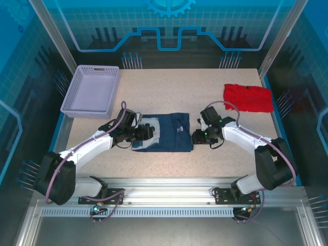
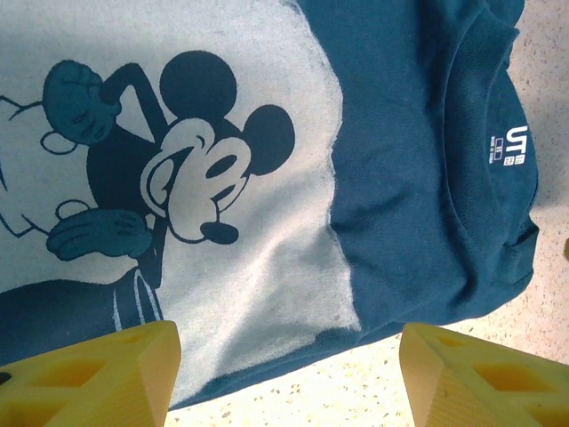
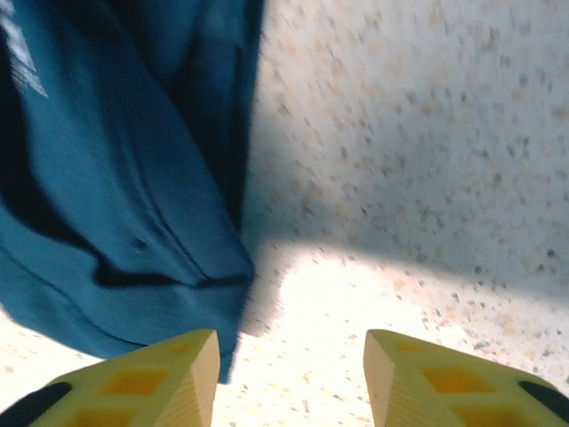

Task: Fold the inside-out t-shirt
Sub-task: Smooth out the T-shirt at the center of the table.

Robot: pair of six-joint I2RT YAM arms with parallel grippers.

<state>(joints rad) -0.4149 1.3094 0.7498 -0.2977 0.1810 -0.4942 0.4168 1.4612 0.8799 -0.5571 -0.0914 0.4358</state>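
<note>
The inside-out t-shirt lies folded into a small dark navy rectangle at the table's middle. Its pale print patch with a cartoon mouse faces up, and the collar label sits to the right of it. My left gripper hovers over the shirt's left end. In the left wrist view the left gripper is open, its yellow fingers apart over the shirt's hem and bare table. My right gripper is at the shirt's right edge. The right gripper is open over bare table, with the shirt's folded edge just to its left.
A lavender basket stands at the back left. A bright red folded garment lies at the back right. The speckled table stretches behind the shirt.
</note>
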